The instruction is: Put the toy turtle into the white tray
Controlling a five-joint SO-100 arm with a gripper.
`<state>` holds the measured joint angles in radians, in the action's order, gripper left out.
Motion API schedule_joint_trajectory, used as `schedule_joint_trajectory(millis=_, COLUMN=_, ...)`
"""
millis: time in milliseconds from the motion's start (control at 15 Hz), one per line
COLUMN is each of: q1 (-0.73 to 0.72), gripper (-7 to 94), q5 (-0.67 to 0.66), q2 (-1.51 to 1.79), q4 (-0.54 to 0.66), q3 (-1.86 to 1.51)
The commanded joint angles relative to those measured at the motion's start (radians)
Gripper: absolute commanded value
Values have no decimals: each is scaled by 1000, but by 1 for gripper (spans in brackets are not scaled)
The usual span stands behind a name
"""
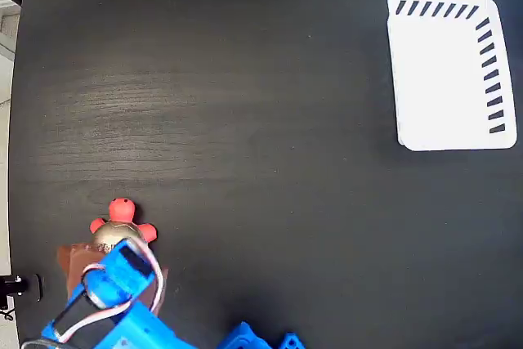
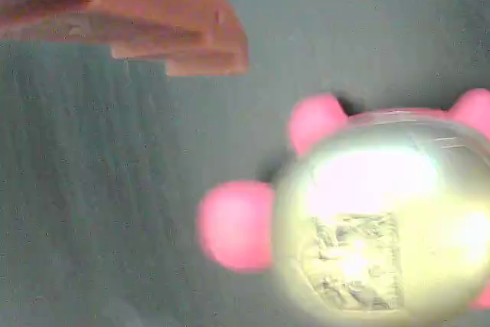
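We are hanging our hand (image 1: 114, 261) right over the toy turtle (image 1: 121, 224) at the lower left of the bench (image 1: 245, 120), but we cannot tell if it is spread, and the white tray (image 1: 445, 79) is waiting empty far off at the upper right.

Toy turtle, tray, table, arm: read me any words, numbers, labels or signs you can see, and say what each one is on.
No readable text in either view.
Sticker on the toy turtle shell: a square code pattern, too blurred and glared to read.
White tray: only dark slanted slots, no lettering.
Blue arm: no visible label.
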<state>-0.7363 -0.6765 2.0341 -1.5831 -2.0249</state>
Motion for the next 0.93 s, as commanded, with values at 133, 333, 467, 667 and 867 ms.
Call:
schedule_joint_trajectory(millis=133, q1=-41, gripper=65, q5=-15, q2=37, q4=51, q3=-84)
schedule_joint_trajectory(millis=333, q1=-38, gripper=65, q5=-12, q2=-12, q4=135, q3=-140)
schedule_joint_trajectory(millis=467, q1=-35, gripper=65, q5=-12, q2=-64, q4=183, q3=-156)
schedule_joint_trajectory(millis=667, q1=-34, gripper=65, q5=-11, q2=-126, q4=222, q3=-156)
schedule_joint_trajectory(millis=867, q1=-21, gripper=65, q5=-11, q2=-190, q4=284, q3=-173)
